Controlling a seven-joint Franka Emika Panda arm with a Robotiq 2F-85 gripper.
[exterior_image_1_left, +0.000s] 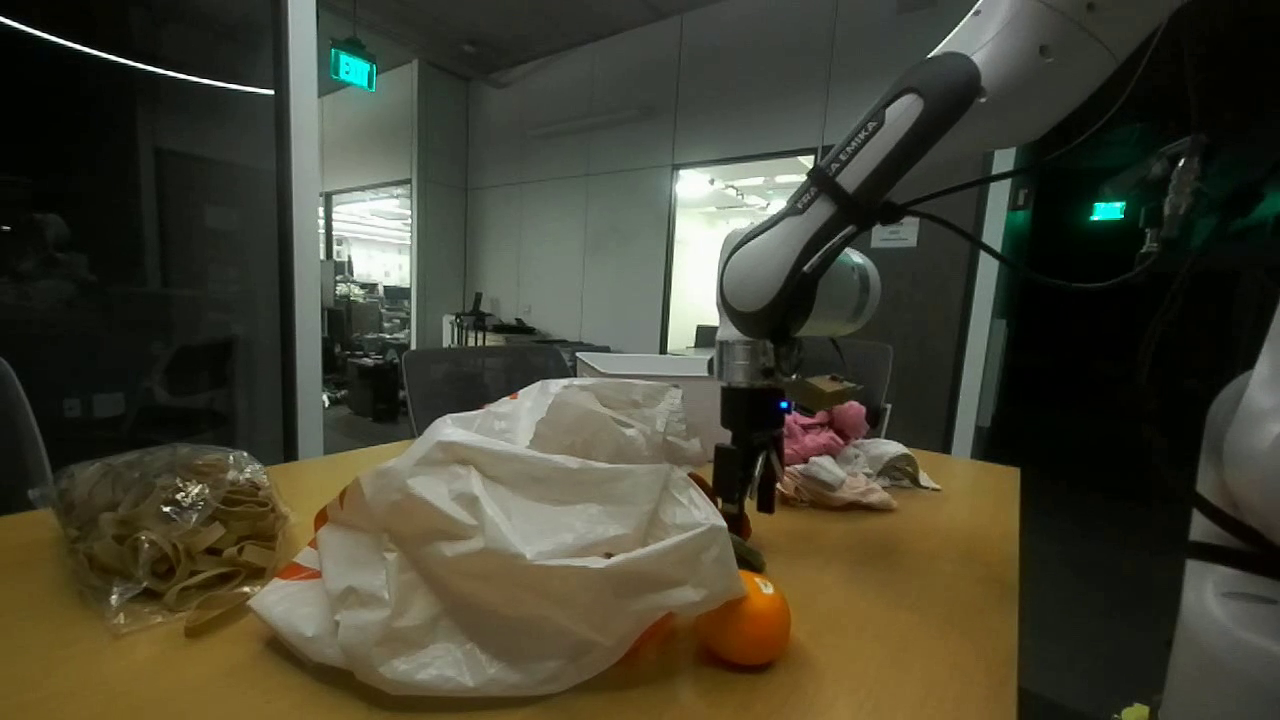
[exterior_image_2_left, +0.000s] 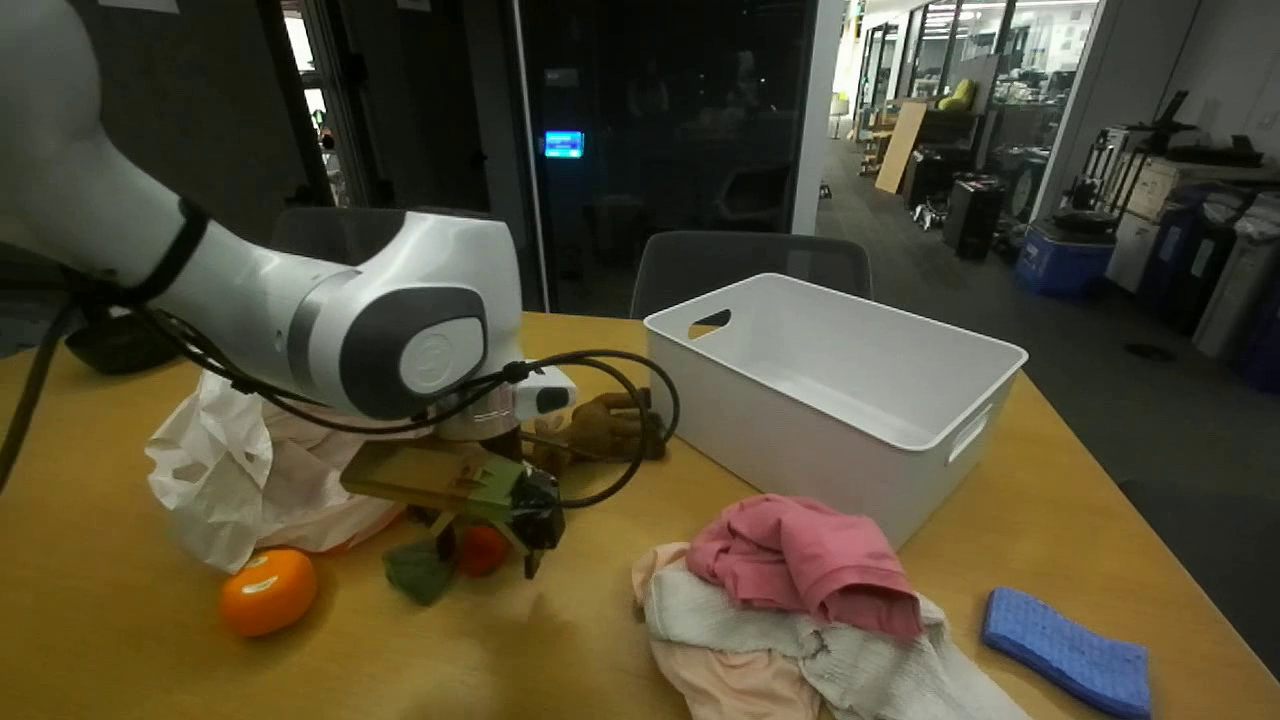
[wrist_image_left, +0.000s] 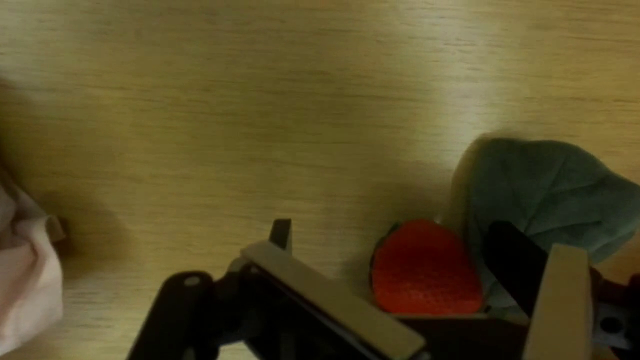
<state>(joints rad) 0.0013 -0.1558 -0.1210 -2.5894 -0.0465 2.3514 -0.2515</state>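
My gripper (wrist_image_left: 392, 237) points down with its fingers apart; it also shows in both exterior views (exterior_image_1_left: 748, 490) (exterior_image_2_left: 488, 555). A red strawberry-like piece (wrist_image_left: 425, 270) lies between the fingers in the wrist view, with its lower part hidden by the gripper. It also shows in an exterior view (exterior_image_2_left: 482, 550). A dull green leaf-like soft piece (wrist_image_left: 550, 185) lies right beside it, partly under one finger; it also shows in both exterior views (exterior_image_1_left: 747, 553) (exterior_image_2_left: 418, 572). An orange round fruit with a sticker (exterior_image_1_left: 747, 620) (exterior_image_2_left: 268, 592) sits nearby.
A large crumpled white plastic bag (exterior_image_1_left: 500, 560) (exterior_image_2_left: 250, 480) stands close beside the gripper. A white bin (exterior_image_2_left: 780, 420), pink cloth (exterior_image_2_left: 800, 560), pale cloths (wrist_image_left: 25, 280) and a blue sponge-like pad (exterior_image_2_left: 1065, 650) are on the table. A clear bag of tan bands (exterior_image_1_left: 170, 530) lies apart.
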